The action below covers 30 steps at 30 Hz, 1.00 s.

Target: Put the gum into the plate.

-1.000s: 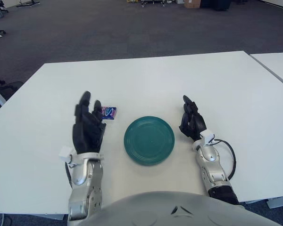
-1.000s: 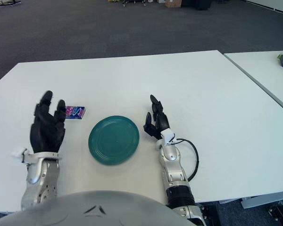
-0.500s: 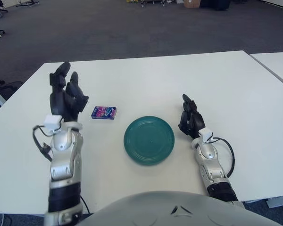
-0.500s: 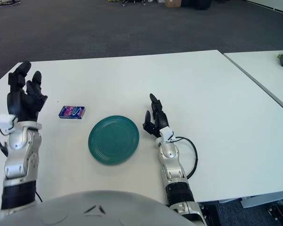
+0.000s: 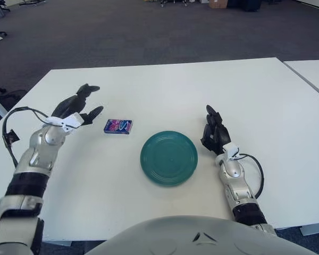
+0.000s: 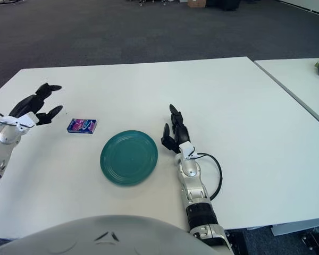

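The fingers (image 5: 89, 88) of the left hand (image 5: 77, 106) are spread apart and hold nothing; they point toward the gum pack (image 5: 117, 126), with the nearest fingertip just short of the pack's left end and not touching it. The left hand hangs a little above the table (image 5: 165, 85), on the far side of the gum pack from the teal plate (image 5: 168, 158), and its silver forearm (image 5: 42, 151) runs back toward the lower left corner of the view.

The gum pack is a small blue and pink box lying flat on the white table, to the left of the teal plate and slightly farther from the robot than the plate's centre. A clear strip of table separates the pack from the plate's rim, so the gum is outside the plate.

The teal plate sits on the table near the robot, between the two hands, and nothing lies in it.

The right hand (image 5: 213, 134) is parked just to the right of the teal plate, close to its rim but apart from it, with its dark fingers extended upward, spread open and holding nothing. A black cable (image 5: 258, 172) loops beside its wrist.
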Motion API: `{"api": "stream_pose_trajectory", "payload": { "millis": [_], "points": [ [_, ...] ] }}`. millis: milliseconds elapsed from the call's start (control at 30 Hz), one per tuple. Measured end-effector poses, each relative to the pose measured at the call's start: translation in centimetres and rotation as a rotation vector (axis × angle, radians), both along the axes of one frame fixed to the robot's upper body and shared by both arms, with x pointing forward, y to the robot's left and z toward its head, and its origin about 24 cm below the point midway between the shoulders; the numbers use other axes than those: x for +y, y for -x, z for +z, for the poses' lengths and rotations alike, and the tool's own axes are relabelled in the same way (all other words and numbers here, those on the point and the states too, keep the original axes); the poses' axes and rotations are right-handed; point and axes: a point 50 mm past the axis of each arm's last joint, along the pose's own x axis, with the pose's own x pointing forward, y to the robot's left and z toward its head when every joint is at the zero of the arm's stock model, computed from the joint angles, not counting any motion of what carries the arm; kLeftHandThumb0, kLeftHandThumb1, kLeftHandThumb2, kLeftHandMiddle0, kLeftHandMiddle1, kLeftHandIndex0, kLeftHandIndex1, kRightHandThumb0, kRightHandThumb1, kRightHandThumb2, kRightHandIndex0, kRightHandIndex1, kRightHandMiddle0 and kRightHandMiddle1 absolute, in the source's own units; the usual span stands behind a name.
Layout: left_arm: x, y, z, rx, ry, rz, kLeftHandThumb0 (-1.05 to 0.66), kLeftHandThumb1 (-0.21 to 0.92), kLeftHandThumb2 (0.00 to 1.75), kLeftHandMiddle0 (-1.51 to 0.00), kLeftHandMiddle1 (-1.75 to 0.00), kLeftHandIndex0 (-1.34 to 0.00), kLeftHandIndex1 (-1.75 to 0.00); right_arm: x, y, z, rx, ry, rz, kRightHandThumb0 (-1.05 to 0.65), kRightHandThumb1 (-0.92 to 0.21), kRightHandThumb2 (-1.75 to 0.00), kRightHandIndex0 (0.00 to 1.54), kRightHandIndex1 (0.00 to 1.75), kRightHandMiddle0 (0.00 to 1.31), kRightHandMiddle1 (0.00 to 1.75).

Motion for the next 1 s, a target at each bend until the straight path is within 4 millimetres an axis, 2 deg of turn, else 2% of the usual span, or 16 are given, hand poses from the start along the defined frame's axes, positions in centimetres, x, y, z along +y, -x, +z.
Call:
{"api": "stream_pose_trajectory", "payload": {
  "millis": [133,333,667,1000],
  "points": [
    [0.0,-0.9,-0.9,0.080,-0.123,-0.082,-1.01,0.92,0.49,-0.21,0.00,0.00,-0.75,0.2,-0.1,-0.3,0.011,-0.002,0.004,-0.69,-0.92,-0.98,0.05,0.00,0.00,0.25],
    [-0.5,-1.8,-1.7,0.149,-0.190,-0.172,-1.04,0.92,0.40,-0.16,0.00,0.00,-0.76,0.5,-0.4,-0.3,0.012,-0.008,0.012,-0.68,-0.92,-0.99,0.03,0.00,0.00,0.22],
    [-0.4,-2.9,-1.9,0.250,-0.190,-0.194,-1.05,0.92,0.35,-0.11,0.00,0.00,-0.77,0.6,-0.5,-0.3,0.015,-0.013,0.018,-0.69,-0.92,-0.98,0.02,0.00,0.00,0.20],
    [-1.4,-2.8,-3.5,0.343,-0.140,-0.217,-1.05,0.92,0.33,-0.07,0.00,0.00,-0.73,0.4,-0.6,-0.5,0.024,-0.020,0.010,-0.68,-0.92,-0.97,0.02,0.00,0.00,0.22]
  ]
}}
